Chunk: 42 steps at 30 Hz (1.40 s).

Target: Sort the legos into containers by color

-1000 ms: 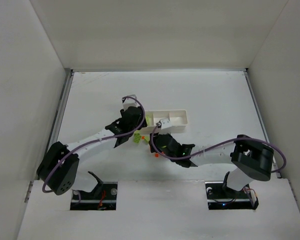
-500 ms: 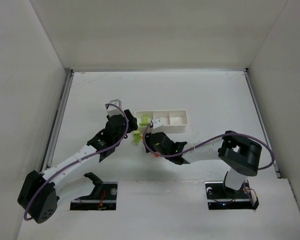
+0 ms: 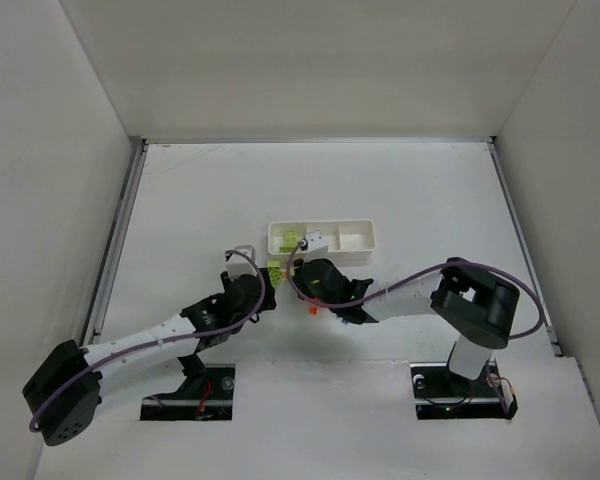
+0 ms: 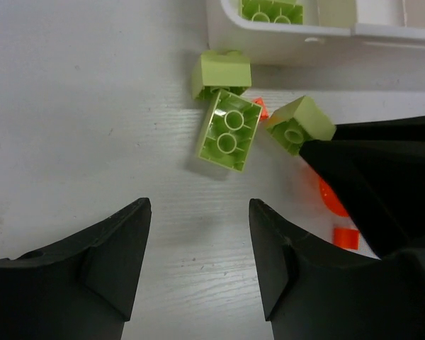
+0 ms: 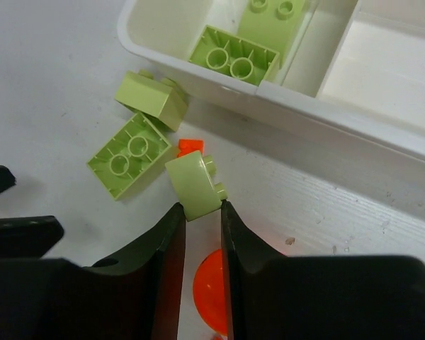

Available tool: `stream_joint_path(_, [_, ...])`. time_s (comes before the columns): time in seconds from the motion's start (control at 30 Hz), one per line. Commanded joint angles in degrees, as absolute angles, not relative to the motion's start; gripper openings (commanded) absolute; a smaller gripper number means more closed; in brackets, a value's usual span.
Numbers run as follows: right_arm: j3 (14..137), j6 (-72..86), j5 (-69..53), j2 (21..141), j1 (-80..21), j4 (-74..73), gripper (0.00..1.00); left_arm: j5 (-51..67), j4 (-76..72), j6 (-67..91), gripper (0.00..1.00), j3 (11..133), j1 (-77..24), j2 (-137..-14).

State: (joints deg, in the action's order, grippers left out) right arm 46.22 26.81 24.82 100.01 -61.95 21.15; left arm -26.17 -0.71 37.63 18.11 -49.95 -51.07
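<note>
Lime lego [image 5: 193,183] pinched in right hand [image 5: 202,211], hidden from overhead.

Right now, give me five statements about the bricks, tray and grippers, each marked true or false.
1. The right gripper pinches a small lime brick. True.
2. The left gripper holds an orange piece. False: its jaws stand open and empty above the table.
3. The tray has lime bricks in its end compartment. True.
4. Every lime brick is already in the tray. False: an upturned brick and a second loose brick lie on the table beside it.
5. An orange piece lies on the table by the pinched brick. True.
</note>
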Motion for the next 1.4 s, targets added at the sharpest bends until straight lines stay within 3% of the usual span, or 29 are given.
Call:
stream_joint_path(0.0, [45.36,26.90,25.31,93.62,-61.92,24.87,0.26,-29.62,-1.75,39.03,0.56,19.42,-51.28,-54.22])
stream_joint_path(0.23, [45.17,26.19,24.61,86.49,-60.96,23.47,0.26,-29.62,-4.04,37.18,0.58,21.88,-50.76,-59.23])
stream_joint_path(0.43, [52.81,25.92,21.97,91.22,-55.86,21.80,0.27,-28.66,-7.38,34.63,0.60,24.43,-50.23,-64.50])
stream_joint_path(0.5, [54.57,26.80,21.97,93.33,-54.28,21.62,0.34,-28.13,-8.61,33.40,0.60,25.40,-49.97,-66.96])
stream_joint_path(0.63, [53.45,27.60,22.32,92.56,-54.09,22.93,0.59,-28.30,-9.05,32.70,0.56,26.89,-49.79,-71.01])
stream_joint_path(0.87, [47.82,27.68,23.47,89.47,-54.80,24.52,0.59,-28.13,-11.60,31.47,0.49,27.69,-48.65,-73.83])
stream_joint_path(1.1, [44.83,29.62,23.64,89.47,-55.85,27.16,0.59,-26.20,-14.85,28.66,0.48,27.77,-46.89,-75.85])
stream_joint_path(1.37, [41.85,29.88,25.48,86.94,-56.99,27.51,0.59,-25.75,-13.02,29.00,0.17,26.20,-48.29,-70.96])
